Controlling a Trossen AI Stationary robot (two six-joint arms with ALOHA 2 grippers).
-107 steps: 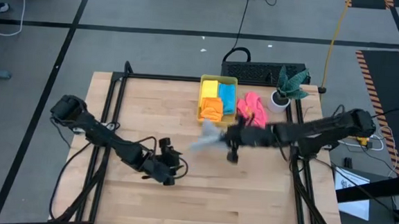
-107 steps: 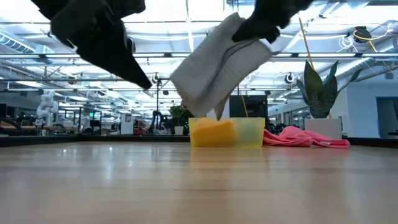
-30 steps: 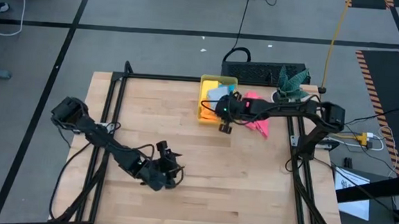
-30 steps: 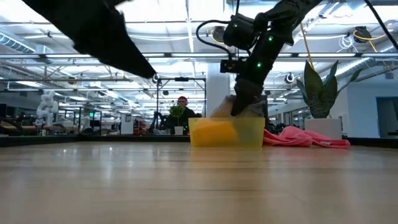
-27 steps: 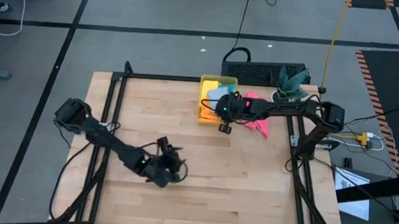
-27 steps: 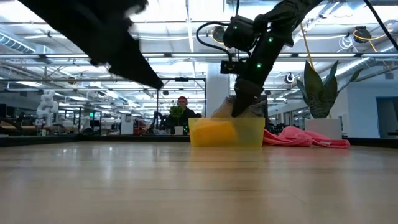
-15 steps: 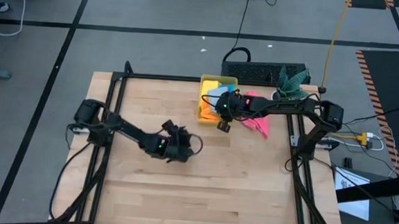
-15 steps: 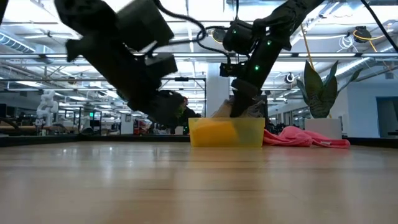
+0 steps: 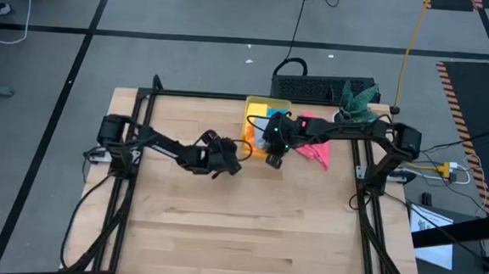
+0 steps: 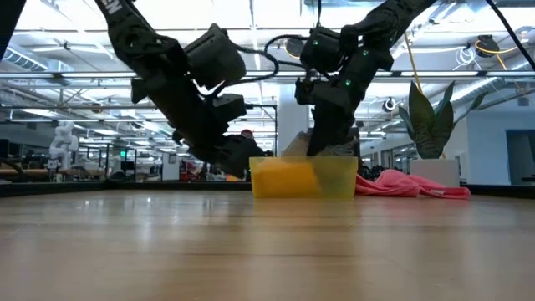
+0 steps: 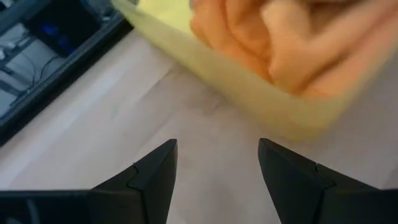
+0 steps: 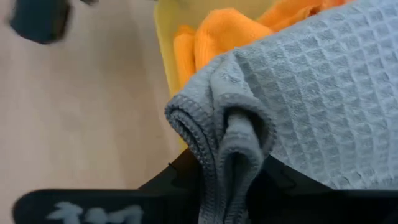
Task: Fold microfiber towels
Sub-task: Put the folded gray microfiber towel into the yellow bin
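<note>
Overhead, bright ceiling lights (image 10: 251, 21); below, pale wooden table (image 9: 248, 214) (framed in black).

No readable text from where I work, pale blurred marks on my right wrist housing (image 12: 74, 213), too smeared to read

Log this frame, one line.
right gripper: over bin, grey towel between fingers | left gripper: open, empty, beside bin | pink towel: unfolded on table
</note>
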